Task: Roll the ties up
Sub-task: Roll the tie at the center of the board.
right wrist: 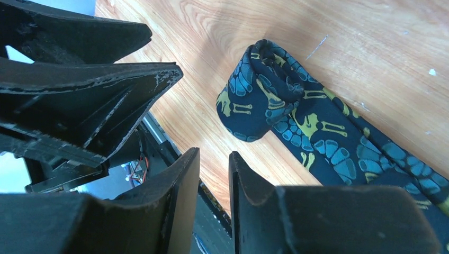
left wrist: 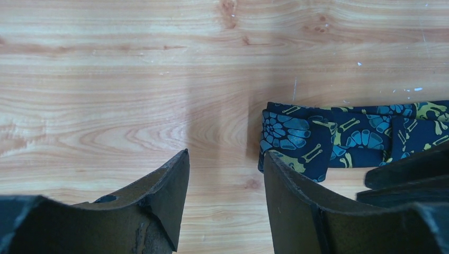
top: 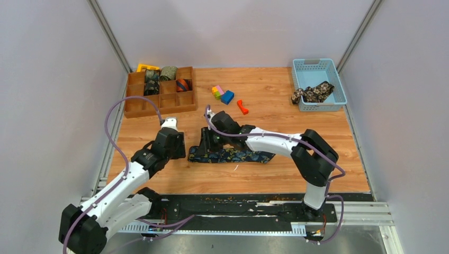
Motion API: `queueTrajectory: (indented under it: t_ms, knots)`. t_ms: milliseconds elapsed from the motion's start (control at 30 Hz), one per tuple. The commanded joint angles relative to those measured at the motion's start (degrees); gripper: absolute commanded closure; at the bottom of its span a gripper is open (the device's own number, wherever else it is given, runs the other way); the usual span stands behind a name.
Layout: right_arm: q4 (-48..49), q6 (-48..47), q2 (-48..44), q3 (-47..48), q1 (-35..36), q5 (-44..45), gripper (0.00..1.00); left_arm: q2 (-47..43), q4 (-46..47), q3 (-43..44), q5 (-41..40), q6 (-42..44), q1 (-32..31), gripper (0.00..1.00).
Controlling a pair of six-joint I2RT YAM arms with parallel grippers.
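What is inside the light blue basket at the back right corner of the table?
The basket holds one crumpled black-and-tan floral tie, one end spilling over its left rim. The floor that shows behind it looks bare. Whatever lies under the tie is hidden.

Pale wood-grain desk, flecked with small white marks. Flat across the middle, a navy paisley tie (left end curled into a small coil). Far left corner, a compartmented wooden tray; far right, a blue basket; between them, coloured blocks and a red piece.
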Motion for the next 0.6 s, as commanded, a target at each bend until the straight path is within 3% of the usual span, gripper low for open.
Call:
queueTrajectory:
  t_ms: [0,567]
  knots:
    - [2.18,1.19,3.35,4.17,0.54,-2.04,0.73,-1.78,6.60,-2.41,5.84,-0.95,2.80,0.39]
    - [-3.19,-1.71,9.35,8.41,0.42,1.18,0.78,0.29,14.32,-6.92,15.52,-0.49,6.82,0.42]
